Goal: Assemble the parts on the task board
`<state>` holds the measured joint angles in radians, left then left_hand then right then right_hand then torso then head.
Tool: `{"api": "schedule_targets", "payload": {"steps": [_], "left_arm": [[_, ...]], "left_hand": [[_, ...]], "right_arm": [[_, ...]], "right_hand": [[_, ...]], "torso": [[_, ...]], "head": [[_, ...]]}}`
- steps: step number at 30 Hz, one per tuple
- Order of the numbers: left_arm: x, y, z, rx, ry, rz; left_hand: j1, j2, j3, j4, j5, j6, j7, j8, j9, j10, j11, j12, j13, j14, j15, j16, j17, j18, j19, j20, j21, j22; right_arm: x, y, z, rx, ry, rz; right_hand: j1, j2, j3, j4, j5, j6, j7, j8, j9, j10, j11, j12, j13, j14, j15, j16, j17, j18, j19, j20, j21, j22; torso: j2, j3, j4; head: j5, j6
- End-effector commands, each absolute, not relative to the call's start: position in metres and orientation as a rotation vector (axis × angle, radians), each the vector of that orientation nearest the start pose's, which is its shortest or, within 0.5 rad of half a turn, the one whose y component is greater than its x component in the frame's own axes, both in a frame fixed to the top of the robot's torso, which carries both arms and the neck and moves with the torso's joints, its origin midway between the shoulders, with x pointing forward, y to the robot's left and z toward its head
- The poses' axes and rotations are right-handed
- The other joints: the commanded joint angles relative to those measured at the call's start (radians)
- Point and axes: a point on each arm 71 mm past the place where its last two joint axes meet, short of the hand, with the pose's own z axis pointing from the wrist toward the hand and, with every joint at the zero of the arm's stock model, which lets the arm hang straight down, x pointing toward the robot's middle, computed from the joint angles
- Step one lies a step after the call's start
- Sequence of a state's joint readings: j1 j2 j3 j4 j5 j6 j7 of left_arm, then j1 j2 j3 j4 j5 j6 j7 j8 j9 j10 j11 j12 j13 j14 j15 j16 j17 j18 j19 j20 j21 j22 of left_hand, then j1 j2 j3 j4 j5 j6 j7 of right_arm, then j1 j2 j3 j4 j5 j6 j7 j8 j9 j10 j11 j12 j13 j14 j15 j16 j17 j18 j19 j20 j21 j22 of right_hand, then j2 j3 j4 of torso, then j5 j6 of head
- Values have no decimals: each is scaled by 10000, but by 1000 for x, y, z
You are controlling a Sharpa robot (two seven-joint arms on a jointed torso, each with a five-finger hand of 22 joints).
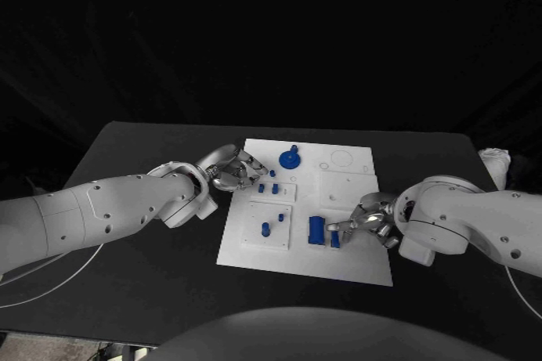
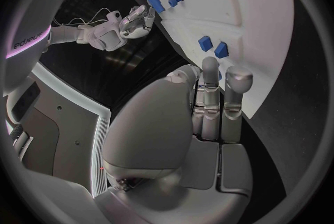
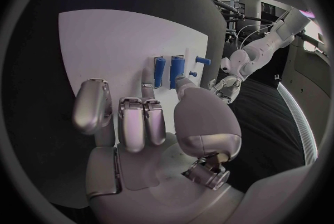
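The white task board (image 1: 352,261) lies mid-table. On it stand a round blue knob (image 1: 291,157), small blue pegs (image 1: 268,188) and two blue blocks (image 1: 317,230). My left hand (image 1: 235,171) hovers at the board's far left edge, with its fingertips beside a small blue peg (image 1: 272,173). In the left wrist view its fingers (image 2: 212,87) stand close together, a bit of blue shows behind them, and whether they hold it is unclear. My right hand (image 1: 367,220) is at the board's right side. Its fingers are spread and its thumb (image 3: 183,87) touches the end of a blue block (image 3: 177,71).
The black table (image 1: 135,149) stretches around the board on all sides. A white object (image 1: 495,159) sits at the table's far right edge. White cables (image 1: 45,279) trail off the near left edge.
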<state>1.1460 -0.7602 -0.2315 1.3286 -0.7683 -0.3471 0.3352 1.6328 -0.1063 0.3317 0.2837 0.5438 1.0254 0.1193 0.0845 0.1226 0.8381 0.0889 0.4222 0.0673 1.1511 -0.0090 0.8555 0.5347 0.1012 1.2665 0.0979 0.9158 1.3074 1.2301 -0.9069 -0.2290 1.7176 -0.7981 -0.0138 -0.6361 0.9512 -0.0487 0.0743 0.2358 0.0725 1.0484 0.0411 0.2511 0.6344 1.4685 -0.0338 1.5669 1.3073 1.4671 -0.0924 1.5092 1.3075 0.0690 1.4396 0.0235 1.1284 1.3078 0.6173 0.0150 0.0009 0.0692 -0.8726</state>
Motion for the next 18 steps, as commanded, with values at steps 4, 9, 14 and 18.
{"api": "schedule_targets", "payload": {"steps": [4,9,14,18], "left_arm": [[473,213,-275,-3098,17719,-11168],[473,215,-274,-3100,17640,-11161],[473,215,-274,-3087,17595,-11175],[473,215,-273,-3057,17569,-11220]], "left_hand": [[114,30,45,-8,71,80,23,44,11,57,16,45,4,-60,33,-17,-9,204,-79,11,23,1035],[116,32,47,-8,74,83,22,46,12,59,16,46,4,-60,33,-17,-10,203,-76,12,31,1037],[119,33,48,-9,80,89,21,50,13,64,14,49,5,-58,33,-15,-10,200,-68,12,50,1041],[123,37,51,-10,89,101,21,58,17,81,12,58,7,-54,33,-12,-10,197,-63,12,66,1044]], "right_arm": [[400,-209,-255,4461,23355,6221],[394,-212,-240,2926,21213,7544],[381,-213,-229,813,19516,8066],[372,-213,-231,-514,18693,8098]], "right_hand": [[1147,181,299,-608,3222,-431,0,389,435,1023,24,39,2635,1010,-4,520,2521,38,208,-62,700,1673],[2725,92,1100,-1612,6708,-1228,-14,1280,1309,1023,9,39,2635,1037,-25,616,2633,-138,482,-98,1668,1915],[3478,201,1500,-2061,6013,-2204,36,2595,2382,1023,77,39,2635,1037,28,616,2633,-198,525,-41,2037,1986],[3639,32,1498,-2019,2915,-2436,67,3110,2581,1023,94,39,2635,1037,86,616,2633,-226,538,19,2217,2018]], "torso": [[1,0,-6],[1,10,-12],[-8,1,-15],[-8,-5,-1]], "head": [[48,0],[71,0],[28,0],[-9,0]]}}
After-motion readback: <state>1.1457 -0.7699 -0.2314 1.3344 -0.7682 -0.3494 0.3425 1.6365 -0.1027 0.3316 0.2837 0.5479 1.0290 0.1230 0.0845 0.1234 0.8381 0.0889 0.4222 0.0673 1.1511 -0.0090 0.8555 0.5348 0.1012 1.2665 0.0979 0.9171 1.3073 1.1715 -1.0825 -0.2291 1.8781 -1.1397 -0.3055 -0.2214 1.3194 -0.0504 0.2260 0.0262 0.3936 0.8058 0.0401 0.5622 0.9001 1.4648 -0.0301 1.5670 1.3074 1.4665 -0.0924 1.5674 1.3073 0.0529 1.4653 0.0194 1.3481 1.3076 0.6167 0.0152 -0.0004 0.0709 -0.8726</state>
